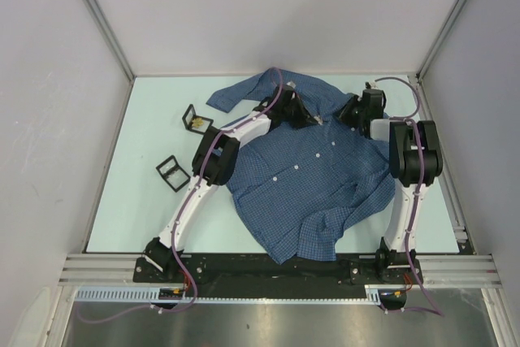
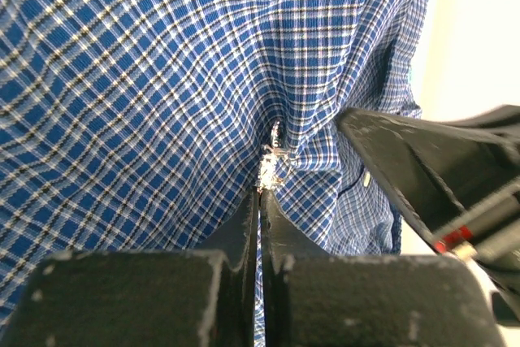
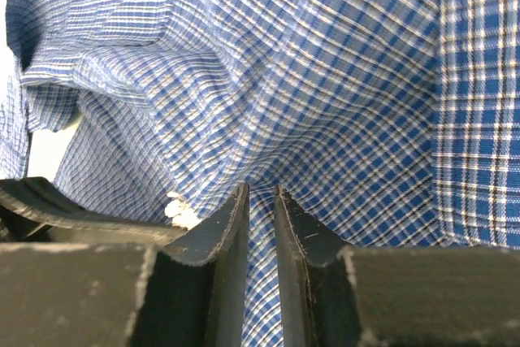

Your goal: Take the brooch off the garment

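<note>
The garment (image 1: 309, 176), a blue fine-checked shirt with white buttons, lies spread on the table. It fills the left wrist view (image 2: 146, 95) and the right wrist view (image 3: 325, 79). The brooch (image 2: 271, 170), small and silvery, sits on a puckered fold near the collar; it also shows whitish in the right wrist view (image 3: 180, 210). My left gripper (image 2: 262, 193) (image 1: 307, 117) is shut with its tips on the brooch. My right gripper (image 3: 260, 191) (image 1: 341, 116) is shut on a fold of shirt just beside the brooch, close to the left fingers.
Two small black open boxes stand on the table left of the shirt, one at the back (image 1: 195, 121) and one nearer (image 1: 171, 172). White walls enclose the pale green table (image 1: 146, 201) on three sides.
</note>
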You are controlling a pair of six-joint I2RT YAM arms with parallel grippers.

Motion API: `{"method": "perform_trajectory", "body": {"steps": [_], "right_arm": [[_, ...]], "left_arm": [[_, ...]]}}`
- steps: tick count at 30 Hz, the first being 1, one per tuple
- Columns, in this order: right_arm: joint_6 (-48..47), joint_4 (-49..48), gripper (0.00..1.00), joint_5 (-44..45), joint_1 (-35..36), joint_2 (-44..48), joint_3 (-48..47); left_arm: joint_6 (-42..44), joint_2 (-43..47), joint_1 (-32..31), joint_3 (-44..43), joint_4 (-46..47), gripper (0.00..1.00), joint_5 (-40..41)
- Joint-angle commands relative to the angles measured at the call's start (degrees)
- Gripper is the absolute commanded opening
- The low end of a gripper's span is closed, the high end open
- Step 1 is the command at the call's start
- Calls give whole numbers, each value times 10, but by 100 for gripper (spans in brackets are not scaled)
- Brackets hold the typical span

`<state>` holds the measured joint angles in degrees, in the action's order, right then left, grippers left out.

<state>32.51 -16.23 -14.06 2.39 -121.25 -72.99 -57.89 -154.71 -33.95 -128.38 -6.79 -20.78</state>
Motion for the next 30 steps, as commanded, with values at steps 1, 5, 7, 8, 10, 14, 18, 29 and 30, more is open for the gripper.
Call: {"method": "perform_trajectory", "body": {"steps": [1,5,7,8,10,14,18,29,30], "right_arm": [[40,-28,22,-23,0,-22,-14],[48,-26,22,-30,0,-48,-32],[53,-14,22,-39,-5,-57,-44],[54,-17,22,-44,-5,-61,-46],[53,-18,22,-44,-7,-60,-46],[40,-10,23,-43,-9,-52,-46],[21,8,26,-33,-18,-42,-46],[-30,68,31,16,-26,19,-44],[-37,72,36,17,-21,30,-44]], "left_arm": [[1,52,-1,-16,-36,0,-38],[-9,66,-1,0,-26,0,-54],[-13,72,-1,5,-22,0,-65],[-17,75,-2,8,-18,0,-73],[-16,99,-1,29,-9,0,-72],[38,159,-1,93,45,0,-37],[81,208,13,155,120,0,-61],[171,274,69,310,337,0,-191],[175,274,71,318,342,0,-203]]}}
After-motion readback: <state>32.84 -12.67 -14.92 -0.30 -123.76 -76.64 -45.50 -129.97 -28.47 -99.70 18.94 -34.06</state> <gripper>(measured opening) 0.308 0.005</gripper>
